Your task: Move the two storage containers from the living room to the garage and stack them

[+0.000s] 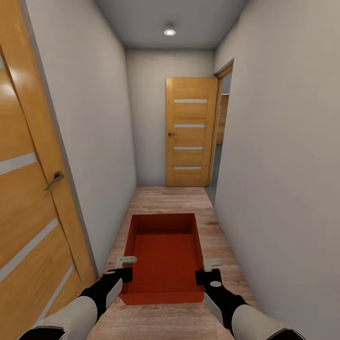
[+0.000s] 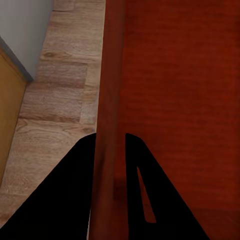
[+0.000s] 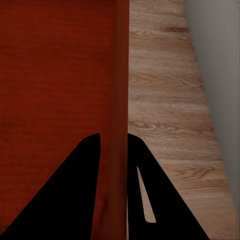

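White forearms, black end effectors, grey fingertips

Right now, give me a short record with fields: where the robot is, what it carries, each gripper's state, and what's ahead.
place: narrow hallway, grey walls, wood plank floor
carried: one red-orange storage container, open top, empty
left gripper: shut on the container's left wall
right gripper: shut on the container's right wall
ahead: orange wooden door standing open at the hallway's end
beside: another orange door on the left
ceiling: one round lamp, lit

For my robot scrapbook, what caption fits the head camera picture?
Both grippers, left gripper and right gripper, carry a red-orange storage container down a hallway toward an orange door.
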Robot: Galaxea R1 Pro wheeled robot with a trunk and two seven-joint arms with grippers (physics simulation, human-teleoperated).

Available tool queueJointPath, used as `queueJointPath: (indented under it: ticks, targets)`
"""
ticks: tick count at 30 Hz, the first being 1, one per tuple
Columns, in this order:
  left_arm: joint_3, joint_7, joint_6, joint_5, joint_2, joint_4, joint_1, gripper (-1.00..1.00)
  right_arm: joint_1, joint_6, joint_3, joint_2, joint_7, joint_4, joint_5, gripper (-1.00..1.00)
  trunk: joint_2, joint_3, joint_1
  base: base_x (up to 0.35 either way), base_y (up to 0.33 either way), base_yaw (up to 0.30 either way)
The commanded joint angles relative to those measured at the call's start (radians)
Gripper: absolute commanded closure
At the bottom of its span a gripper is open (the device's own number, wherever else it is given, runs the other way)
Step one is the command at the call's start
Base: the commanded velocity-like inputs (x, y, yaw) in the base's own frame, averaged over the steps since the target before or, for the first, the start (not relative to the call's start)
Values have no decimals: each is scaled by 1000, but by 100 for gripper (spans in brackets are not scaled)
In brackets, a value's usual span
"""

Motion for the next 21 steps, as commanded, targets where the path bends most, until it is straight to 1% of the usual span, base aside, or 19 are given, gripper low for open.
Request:
queueJointPath:
  ticks: [1,10,14,21]
  targets:
    - [37,9,-88,-11,25,-6,0,100,-1,-6,-44,-9,-47,3,-79,100,-1,-1,1,325,0,0]
    - [38,9,-87,-9,32,-4,0,100,-1,-10,-45,-8,-49,3,-79,100,-1,-1,1,325,23,0]
    - [38,9,-87,-8,33,-4,0,100,-1,-12,-45,-9,-49,3,-79,100,-1,-1,1,325,78,0]
    - [38,9,-86,-8,34,-4,0,100,-1,-13,-45,-9,-49,3,-79,100,-1,-1,1,325,12,0]
